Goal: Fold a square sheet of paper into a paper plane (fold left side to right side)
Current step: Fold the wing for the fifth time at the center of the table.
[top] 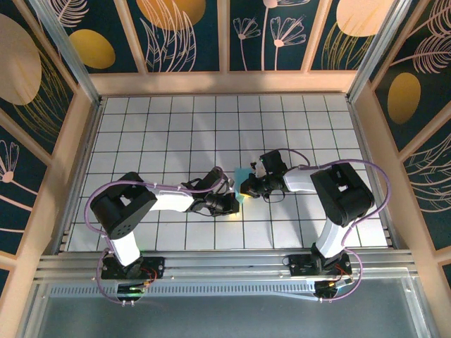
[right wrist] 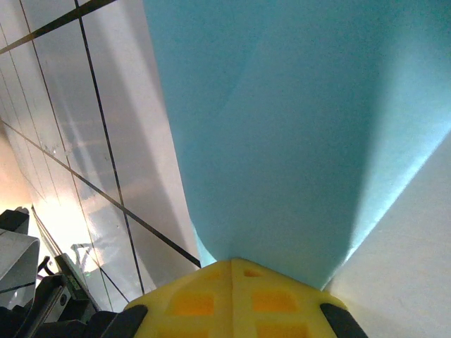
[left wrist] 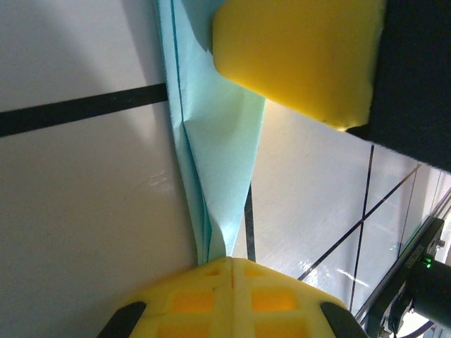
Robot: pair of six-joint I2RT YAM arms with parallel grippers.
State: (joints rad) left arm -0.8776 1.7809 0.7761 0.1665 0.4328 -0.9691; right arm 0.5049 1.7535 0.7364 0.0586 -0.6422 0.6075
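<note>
Creased teal paper plane (top: 242, 174) is sitting near the middle of the tiled surface (top: 176, 127), with left hand (top: 231, 205) sitting at its 7 o'clock and right hand (top: 248, 187) at its 4 o'clock, both pressing their yellow fingertips together and pinching the paper.

Plain light teal-blue creased paper sheet (left wrist: 218, 141); yellow foam tool pads (left wrist: 232, 296) with a square waffle pattern. Glossy white tiled counter (top: 176, 120) has thin black grid lines. Dark navy wall panels (top: 190, 42) carry gold ovals and pale line-drawn leaves, between tan wood frames (top: 224, 83).
</note>
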